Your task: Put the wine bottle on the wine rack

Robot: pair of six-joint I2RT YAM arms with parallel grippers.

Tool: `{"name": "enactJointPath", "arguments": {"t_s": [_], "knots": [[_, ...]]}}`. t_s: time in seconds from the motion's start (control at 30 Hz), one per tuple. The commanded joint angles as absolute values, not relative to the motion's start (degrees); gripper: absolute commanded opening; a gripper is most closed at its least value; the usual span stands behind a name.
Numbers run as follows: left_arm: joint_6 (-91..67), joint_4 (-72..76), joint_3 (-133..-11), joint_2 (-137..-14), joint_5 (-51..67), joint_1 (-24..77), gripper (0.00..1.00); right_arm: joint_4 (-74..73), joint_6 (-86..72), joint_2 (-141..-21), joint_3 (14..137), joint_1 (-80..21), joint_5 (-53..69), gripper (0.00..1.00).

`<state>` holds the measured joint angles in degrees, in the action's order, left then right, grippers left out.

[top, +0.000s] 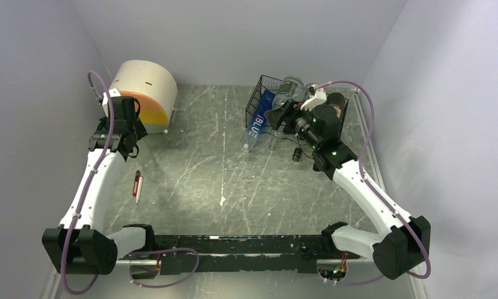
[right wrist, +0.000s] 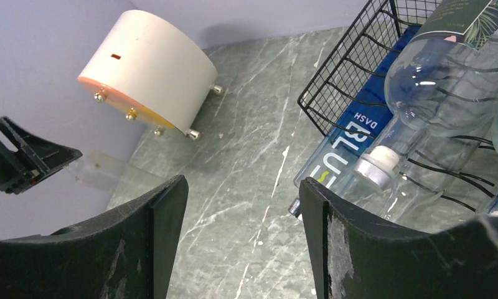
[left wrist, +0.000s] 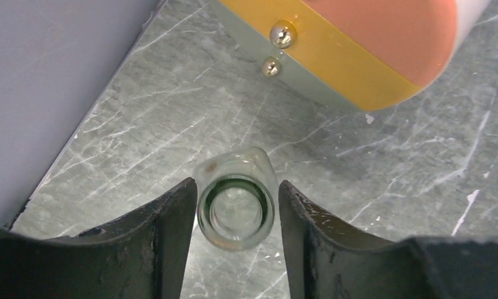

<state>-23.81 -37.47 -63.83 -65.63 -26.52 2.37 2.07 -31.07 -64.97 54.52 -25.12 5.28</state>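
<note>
Grey marbled table (top: 221, 162) lies between pale lilac walls, with the wine rack (top: 262, 93), black wire with a raised mesh end, at its far right part. On the rack lie a blue-labelled bottle (right wrist: 340, 149), its neck jutting past the rack's near edge, and just beside it a clear bottle (right wrist: 421, 81) with a silver cap. The right gripper (right wrist: 243, 187) hovers over the rack's near side, fingers spread wide and nothing between them. Well apart from the rack, across the table to its left, the left gripper (left wrist: 237, 187) points downward with its two fingers pressed to either side of the wine bottle (left wrist: 237, 208), clear glass with a greenish ring, seen end-on from the wrist. Whether the bottle rests on the table or hangs above it cannot be told. Just behind that gripper, toward the back wall, a white drum (top: 144, 87) with an orange and yellow end lies on its side, small metal feet showing. A red and white pen (top: 137, 185) lies left of the rack, nearer the arm bases.
</note>
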Motion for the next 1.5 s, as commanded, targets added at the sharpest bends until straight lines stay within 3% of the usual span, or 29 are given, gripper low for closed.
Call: {"name": "enactJointPath", "arguments": {"t_s": [0.0,0.17,0.23,0.47,0.77,0.87,0.93,1.2,1.47], "knots": [[-22.42,-36.12,-66.74,-67.48,-23.56,0.8,0.49,3.16,-30.61,-64.28,54.05,-25.36,6.86,0.7],[-17.29,-35.86,-69.11,-66.08,-19.87,0.79,0.16,4.42,-24.58,-66.37,54.16,-25.4,12.69,0.71],[-14.73,-36.79,-70.97,-64.68,-16.39,0.82,0.07,5.81,-22.02,-67.07,54.08,-25.36,18.92,0.73],[-7.8,-41.36,-76.92,-60.67,1.66,1.17,0.07,17.73,-20.58,-67.98,50.03,-28.81,30.4,0.78],[-7.51,-38.02,-79.55,-57.93,27.53,2.81,0.07,23.27,-7.96,-74.8,51.72,-50.35,13.66,0.8],[-7.79,-36.31,-79.09,-57.79,33.57,3.53,0.07,24.41,-6.19,-78.73,53.96,-53.66,11.24,0.96],[-7.91,-35.07,-78.68,-58.04,38.83,3.8,0.07,26.68,-4.31,-80.34,53.75,-55.35,8.65,0.99],[-4.91,-36.43,-78.79,-58.44,46.43,5.35,0.07,28.31,-2.27,-84.9,54.96,-57.13,1.98,0.99],[-3.31,-36.61,-78.07,-57.55,49.52,5.98,0.07,28.34,0.53,-86.85,54.91,-57.13,0.45,0.84]]}}
